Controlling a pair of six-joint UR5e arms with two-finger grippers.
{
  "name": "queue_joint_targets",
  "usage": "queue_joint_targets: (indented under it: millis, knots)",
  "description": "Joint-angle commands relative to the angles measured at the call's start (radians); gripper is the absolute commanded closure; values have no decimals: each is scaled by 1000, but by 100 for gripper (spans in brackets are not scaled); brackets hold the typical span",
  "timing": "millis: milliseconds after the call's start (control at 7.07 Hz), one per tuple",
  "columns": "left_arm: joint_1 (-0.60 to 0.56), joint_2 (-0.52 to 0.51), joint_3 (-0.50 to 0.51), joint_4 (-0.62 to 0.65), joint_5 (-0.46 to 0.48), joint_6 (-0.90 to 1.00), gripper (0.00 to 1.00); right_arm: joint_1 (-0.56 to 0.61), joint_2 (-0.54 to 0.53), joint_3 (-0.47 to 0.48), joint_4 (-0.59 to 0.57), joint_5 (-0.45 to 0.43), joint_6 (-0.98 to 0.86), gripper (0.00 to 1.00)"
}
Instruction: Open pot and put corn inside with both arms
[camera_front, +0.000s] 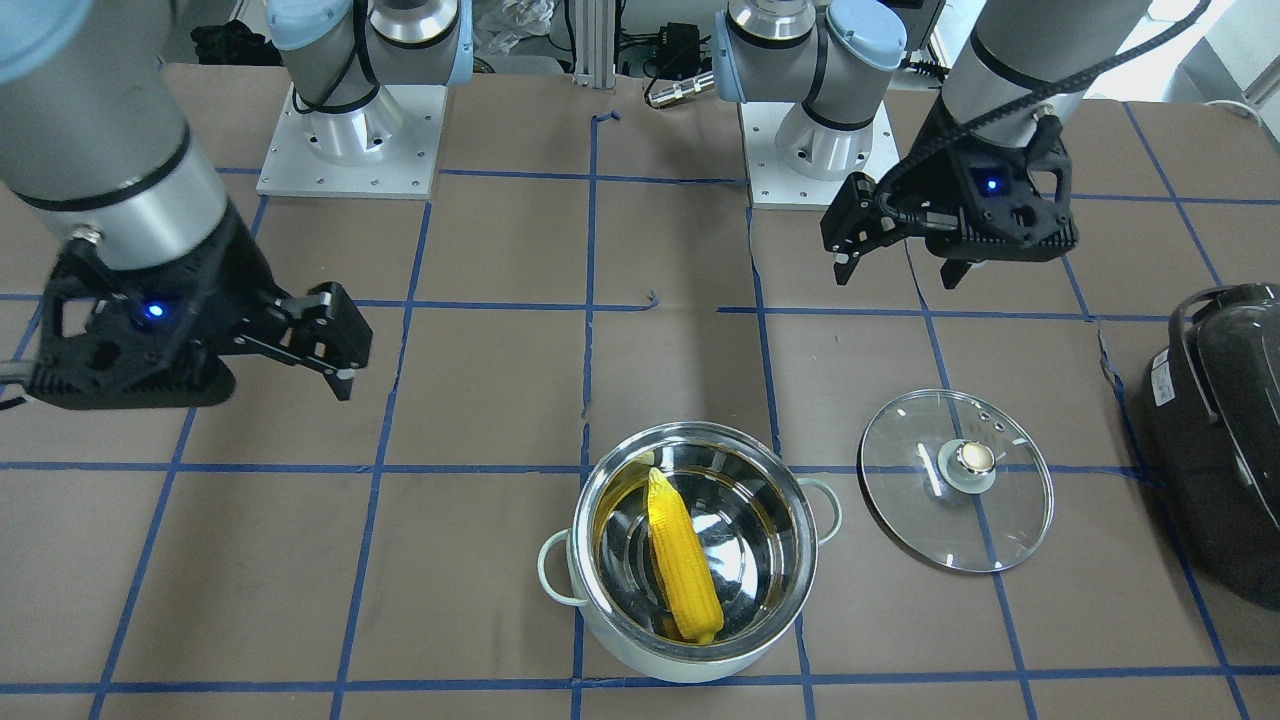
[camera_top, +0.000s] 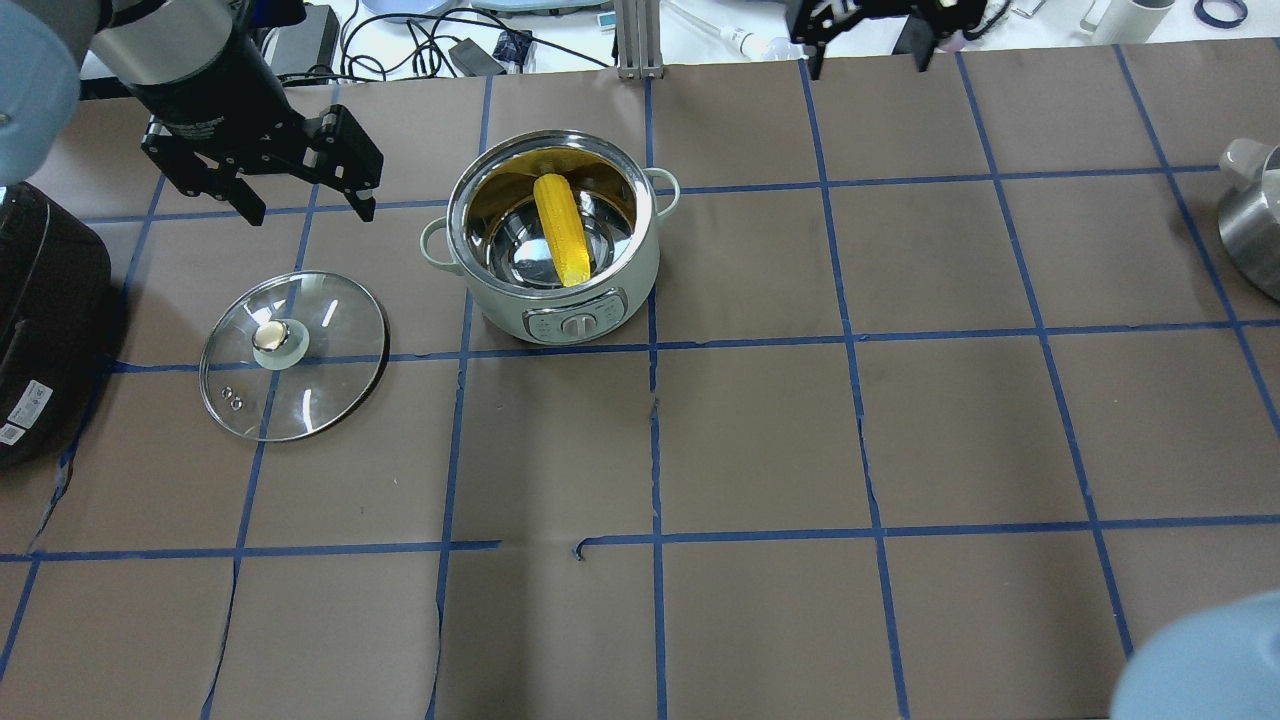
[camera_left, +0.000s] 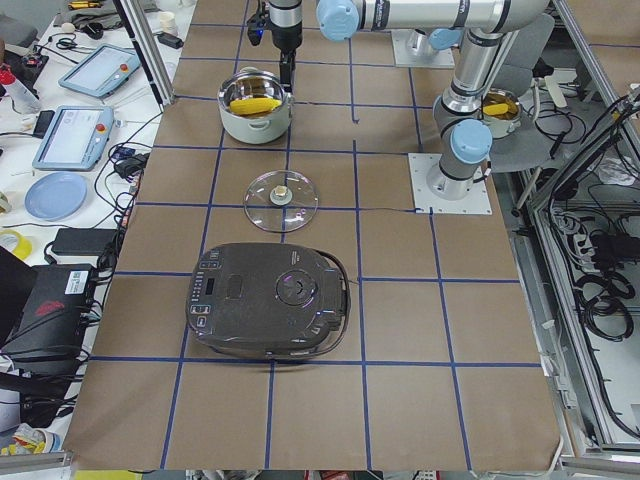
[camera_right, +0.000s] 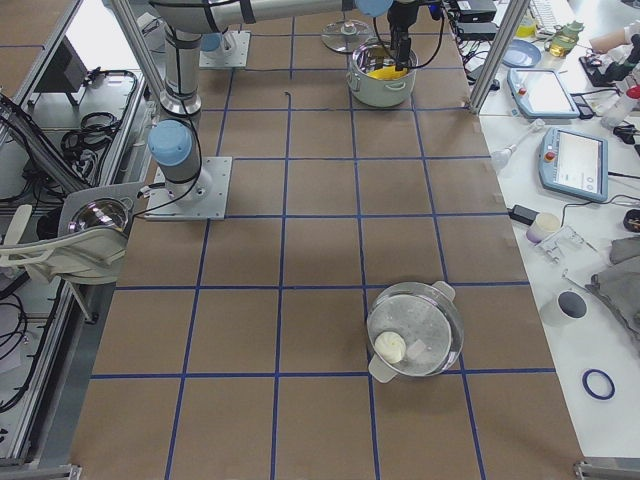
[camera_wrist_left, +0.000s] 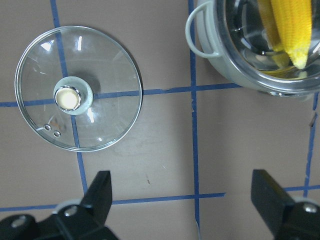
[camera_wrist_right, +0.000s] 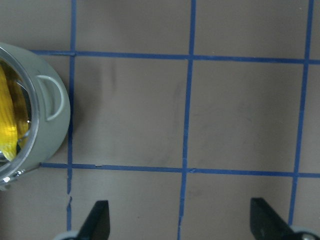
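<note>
And here's the scene: the pot (camera_top: 505, 305) stands open near the middle of the desk (camera_front: 480, 390), and the corn (camera_front: 683, 560) is in it, lying slantwise across the shiny bowl with its pointed end toward the robot's base. The glass lid (camera_front: 957, 482) lies flat on the desk, knob up, just beside the pot on the robot's left, not touching it. Over on that side the left arm (camera_front: 1010, 60) hangs above the desk near the lid, and the left jaws are spread wide with nothing between them; its wrist view looks straight down on the lid and part of the pot. The right arm (camera_front: 90, 150) is raised on the pot's other side, well apart from it, the right jaws also wide apart and holding nothing. Past the lid, at the desk's left end, sits a big black appliance (camera_left: 270, 315). Away at the far right end stands a second open pot (camera_right: 415, 330).
</note>
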Motion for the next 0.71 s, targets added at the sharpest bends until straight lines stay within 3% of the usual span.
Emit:
queue_joint_targets:
  millis: [0,566]
  knots:
    - [-47,46,-4,-9,5,-63,0,-59,-212,226,-14,6,-58,0]
    - [-46,8,58,-12,17,-80,0,74,-242,247,-13,3,21,0]
